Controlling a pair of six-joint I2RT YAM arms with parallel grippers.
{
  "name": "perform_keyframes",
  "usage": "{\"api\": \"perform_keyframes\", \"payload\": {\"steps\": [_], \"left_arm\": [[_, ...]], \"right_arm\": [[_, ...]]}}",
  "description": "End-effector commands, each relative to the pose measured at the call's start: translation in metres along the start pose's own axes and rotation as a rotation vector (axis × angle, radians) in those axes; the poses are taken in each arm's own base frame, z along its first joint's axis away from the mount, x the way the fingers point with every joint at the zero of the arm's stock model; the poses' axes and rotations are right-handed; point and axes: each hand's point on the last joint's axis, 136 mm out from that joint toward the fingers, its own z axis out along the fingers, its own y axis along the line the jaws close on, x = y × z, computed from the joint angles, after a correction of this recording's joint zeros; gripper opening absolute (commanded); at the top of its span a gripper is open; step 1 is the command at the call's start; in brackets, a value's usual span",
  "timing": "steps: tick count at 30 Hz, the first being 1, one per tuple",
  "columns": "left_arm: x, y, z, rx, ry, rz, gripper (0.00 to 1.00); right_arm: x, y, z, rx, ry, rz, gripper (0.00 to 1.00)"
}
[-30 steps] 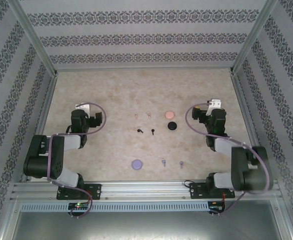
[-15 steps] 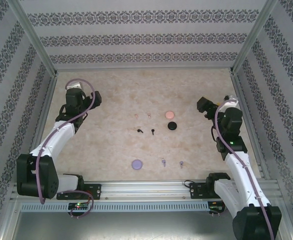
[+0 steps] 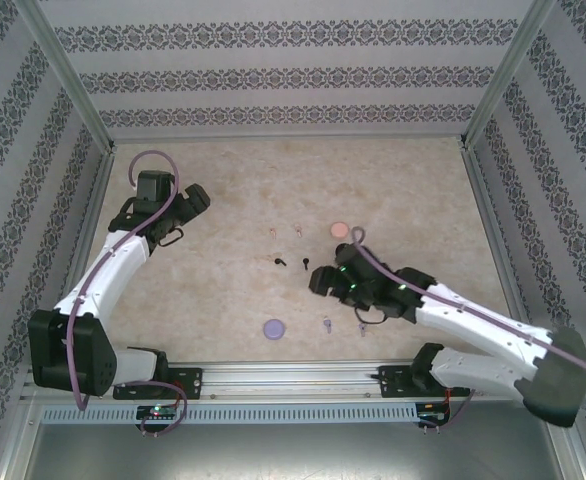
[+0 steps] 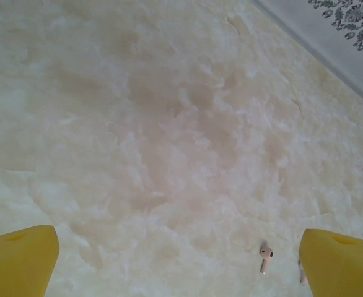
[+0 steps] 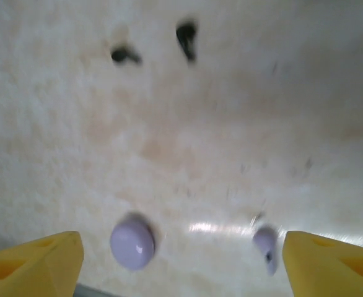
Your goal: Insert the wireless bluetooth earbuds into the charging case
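Six earbuds lie loose mid-table in three rows: pink pair (image 3: 275,232) toward the far edge, black pair (image 3: 280,262) in the middle, purple pair (image 3: 326,323) toward the near edge. Right gripper (image 3: 320,281) has its fingers wide and empty. It hangs between the black and purple rows, just right of the black pair. Purple case (image 3: 273,327) sits left of the purple pair. Left gripper (image 3: 188,210), wide and empty, is near the table's left edge, well apart from the pink pair.
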Motion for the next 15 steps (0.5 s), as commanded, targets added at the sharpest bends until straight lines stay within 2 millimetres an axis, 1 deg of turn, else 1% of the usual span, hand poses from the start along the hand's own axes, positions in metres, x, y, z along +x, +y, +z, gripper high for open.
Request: {"api": "perform_keyframes", "payload": {"steps": [1,2,5,10,13,15], "left_arm": [[0.006,0.008,0.005,-0.074,0.047,-0.010,0.99],[0.006,0.007,0.008,-0.078,0.051,-0.003,0.99],[0.003,0.005,0.015,-0.088,0.059,0.005,0.99],[-0.007,0.001,0.025,-0.110,0.069,0.033,0.99],[-0.010,-0.003,0.032,-0.117,0.082,0.050,0.99],[-0.012,-0.005,0.034,-0.115,0.085,0.055,0.99]], "right_arm": [[0.016,0.010,0.008,0.068,0.002,0.214,0.82],[0.021,0.017,0.011,0.080,0.009,0.224,0.80],[0.039,0.030,0.020,0.125,0.025,0.274,0.80],[0.067,0.044,0.036,0.182,0.057,0.363,0.79],[0.079,0.050,0.044,0.226,0.074,0.384,0.79],[0.083,0.056,0.048,0.248,0.081,0.388,0.79]]}}
